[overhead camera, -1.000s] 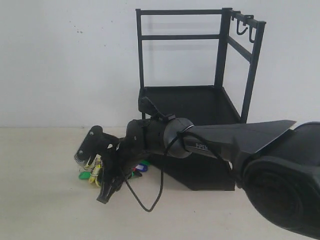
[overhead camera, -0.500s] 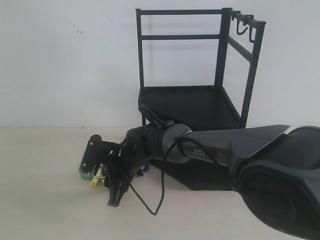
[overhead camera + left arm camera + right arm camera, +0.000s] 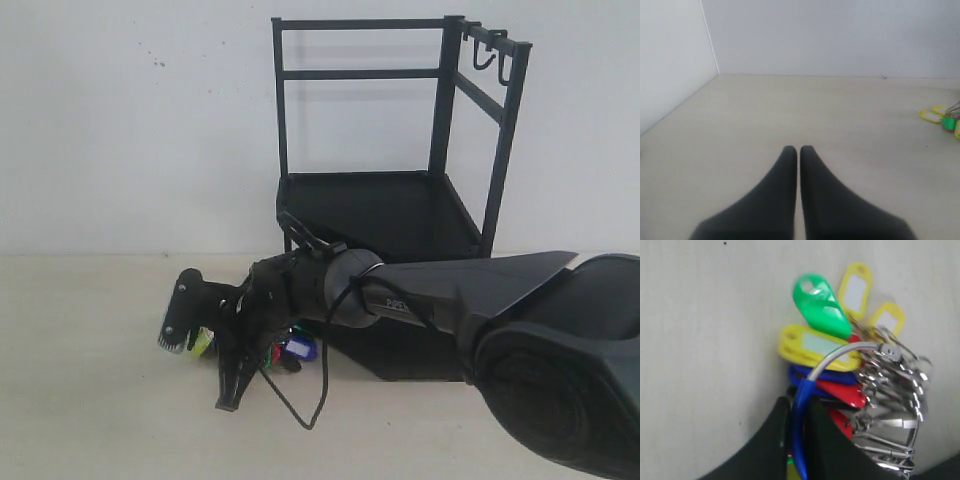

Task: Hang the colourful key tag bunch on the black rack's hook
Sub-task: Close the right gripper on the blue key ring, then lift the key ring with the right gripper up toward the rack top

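Observation:
The colourful key tag bunch [image 3: 840, 365] lies on the table, showing yellow, green, red and blue tags on silver rings. My right gripper [image 3: 796, 401] is shut on the blue-sleeved part of its big ring. In the exterior view that gripper [image 3: 229, 400] reaches across to the left and points down at the table, with the bunch [image 3: 203, 342] around it. The black rack [image 3: 440, 100] stands behind, its hooks [image 3: 485, 60] at the top right. My left gripper [image 3: 798, 149] is shut and empty, low over bare table, far from the tags [image 3: 942, 119] at the view's edge.
A black cable [image 3: 300, 410] loops down from the right wrist onto the table. The rack's lower tray [image 3: 400, 350] sits right behind the right forearm. A white wall [image 3: 130, 120] backs the table.
The right gripper has shifted a little to the right and turned. The bunch moved with it, and a blue tag now shows on the wrist's right side.

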You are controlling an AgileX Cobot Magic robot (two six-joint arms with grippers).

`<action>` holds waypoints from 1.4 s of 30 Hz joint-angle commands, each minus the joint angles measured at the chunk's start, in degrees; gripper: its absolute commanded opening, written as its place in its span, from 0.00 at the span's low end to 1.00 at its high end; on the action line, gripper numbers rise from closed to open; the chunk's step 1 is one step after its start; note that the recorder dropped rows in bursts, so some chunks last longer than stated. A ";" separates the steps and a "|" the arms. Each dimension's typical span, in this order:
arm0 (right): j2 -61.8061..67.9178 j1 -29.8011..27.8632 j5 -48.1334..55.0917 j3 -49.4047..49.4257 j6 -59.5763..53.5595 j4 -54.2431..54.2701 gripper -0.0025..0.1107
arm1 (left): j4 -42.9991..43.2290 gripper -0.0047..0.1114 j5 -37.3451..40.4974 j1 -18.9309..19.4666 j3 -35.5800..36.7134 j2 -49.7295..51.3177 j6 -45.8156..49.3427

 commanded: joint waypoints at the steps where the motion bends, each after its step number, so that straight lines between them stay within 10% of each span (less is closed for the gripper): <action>1: 0.75 -0.32 1.16 -0.12 0.67 -0.24 0.02 | 0.01 0.08 -0.24 -0.07 -0.14 0.20 -0.32; 42: -31.02 1.73 30.39 -0.12 15.25 9.46 0.02 | 0.01 0.08 -0.24 -0.07 -0.14 0.20 -0.32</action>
